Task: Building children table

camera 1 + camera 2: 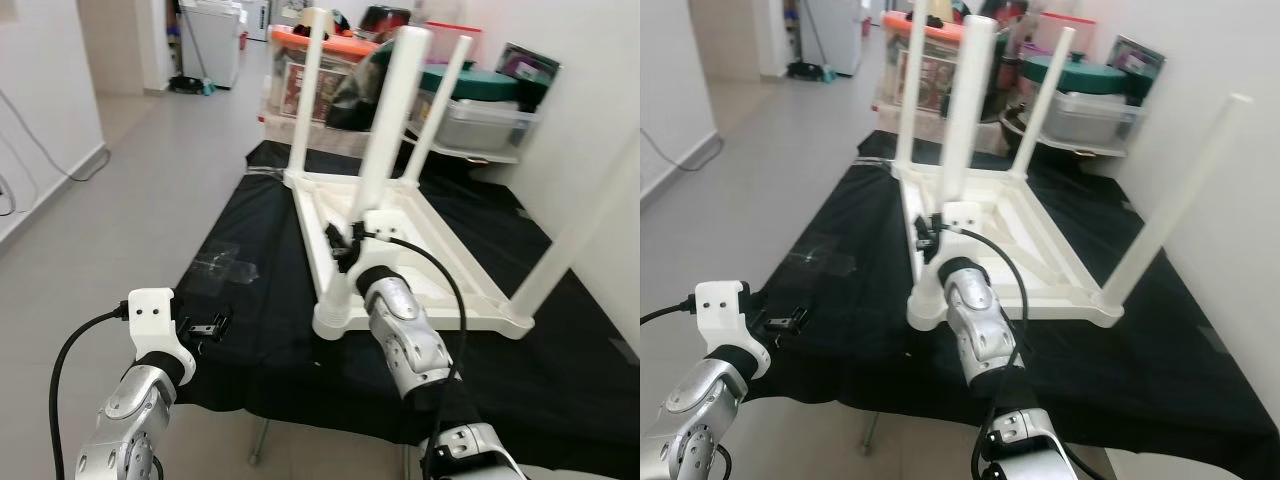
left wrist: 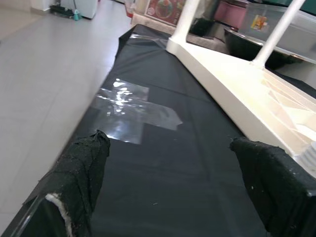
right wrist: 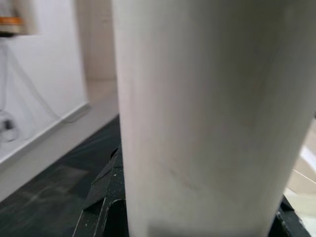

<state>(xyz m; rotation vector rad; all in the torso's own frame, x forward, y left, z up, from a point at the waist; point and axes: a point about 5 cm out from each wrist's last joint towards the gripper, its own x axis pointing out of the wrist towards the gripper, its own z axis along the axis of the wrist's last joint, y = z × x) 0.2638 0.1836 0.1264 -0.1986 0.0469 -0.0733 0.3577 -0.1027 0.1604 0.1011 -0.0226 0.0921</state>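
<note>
A white children's table (image 1: 450, 300) lies upside down on a black-covered work table (image 1: 250, 330), with its legs pointing up. My right gripper (image 1: 345, 245) is shut on the lower part of the near-left leg (image 1: 385, 130), just above the corner socket. In the right wrist view this leg (image 3: 197, 113) stands between the black fingers (image 3: 101, 207). My left gripper (image 1: 210, 325) is open with nothing in it, low over the black cloth near its left front edge. In the left wrist view its pads (image 2: 84, 168) are spread wide, and the white table frame (image 2: 237, 84) lies off to one side.
A patch of clear tape (image 1: 225, 262) shines on the cloth ahead of the left gripper. Behind the work table stand a box with an orange lid (image 1: 320, 45) and a grey bin (image 1: 480, 120). Tiled floor (image 1: 150, 180) runs along the left, and a white wall (image 1: 600, 90) is on the right.
</note>
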